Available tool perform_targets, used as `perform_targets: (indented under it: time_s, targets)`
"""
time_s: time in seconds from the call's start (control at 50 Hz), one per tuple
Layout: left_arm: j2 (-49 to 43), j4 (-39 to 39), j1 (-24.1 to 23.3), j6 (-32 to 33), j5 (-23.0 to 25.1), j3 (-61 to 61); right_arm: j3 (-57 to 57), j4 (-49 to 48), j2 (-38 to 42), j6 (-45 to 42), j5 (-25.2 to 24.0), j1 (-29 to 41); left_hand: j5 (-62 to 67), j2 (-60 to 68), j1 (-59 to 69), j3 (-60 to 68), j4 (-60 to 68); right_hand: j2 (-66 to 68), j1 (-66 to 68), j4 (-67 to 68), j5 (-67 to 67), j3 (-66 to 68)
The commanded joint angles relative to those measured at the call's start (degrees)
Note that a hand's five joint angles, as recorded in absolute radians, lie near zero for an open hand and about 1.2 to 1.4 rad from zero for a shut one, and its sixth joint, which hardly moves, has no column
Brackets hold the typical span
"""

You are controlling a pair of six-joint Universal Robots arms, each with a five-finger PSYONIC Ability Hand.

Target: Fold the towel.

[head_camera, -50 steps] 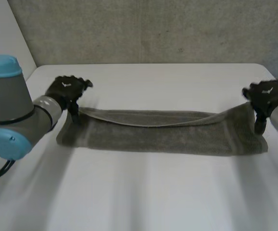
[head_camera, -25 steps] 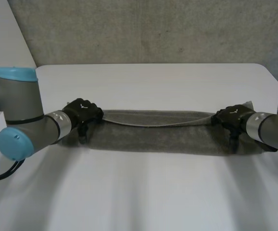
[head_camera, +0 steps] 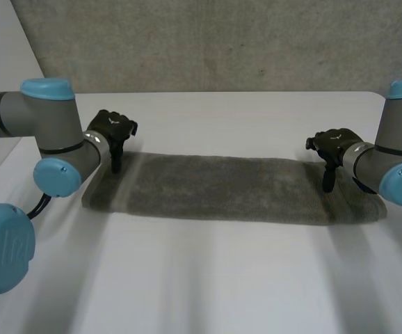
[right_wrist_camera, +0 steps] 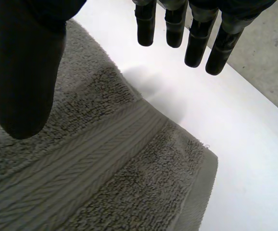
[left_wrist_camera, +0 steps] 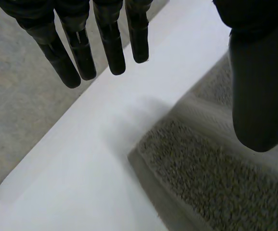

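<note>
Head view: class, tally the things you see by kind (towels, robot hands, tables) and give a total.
towel: 1
robot hands: 2 (left robot hand, right robot hand)
table: 1
Total: 4

Both arms bent inward over the surface (head_camera: pixel 229 278), the left hand (head_camera: pixel 112 130) toward its left edge and the right hand (head_camera: pixel 334 145) toward its right edge, each tilted slightly down with fingers straight and thumb spread apart.

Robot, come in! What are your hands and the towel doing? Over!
Towel flat on table, long strip. Left hand open over its far left corner. Right hand open over far right corner. No obstacles seen.
</note>
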Motion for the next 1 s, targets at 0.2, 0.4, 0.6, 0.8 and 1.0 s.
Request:
perform_targets:
  time_s: [0.2,0.4,0.6,0.8,1.0]
  targets:
    - [17.53,2.34,-1.40,-5.79,2.25,-24.58,27.86,-3.67,-21.30,-3.75,-0.47,-0.39,-13.17,-5.65,-4.90,-4.06,-5.14,-4.04,-3.04,-4.58,-3.63,-3.87]
    - [30.37,16.40,-0.43,-5.97,5.67,-44.62,43.41,-14.22,-28.68,-8.84,-0.56,-5.05,-16.37,-8.85,-8.10,-7.25,-8.34,-3.62,-2.62,-4.16,-3.21,-3.45]
    - [33.44,24.22,-0.43,-6.41,5.67,-53.32,50.44,-27.56,-26.49,-12.89,0.67,-7.42,-23.77,-16.25,-15.50,-14.66,-15.74,5.11,6.11,4.57,5.51,5.28]
    - [33.36,24.22,-0.43,-9.22,5.76,-53.32,48.96,-30.30,-22.09,-14.73,3.12,-8.30,-23.77,-16.25,-15.50,-14.66,-15.74,31.81,32.82,31.28,32.22,31.98]
    - [33.36,24.22,-0.26,-9.48,5.76,-53.32,44.29,-29.86,-23.67,-15.96,8.32,-14.89,-23.77,-16.25,-15.50,-14.66,-15.74,65.96,66.96,65.42,66.37,66.13]
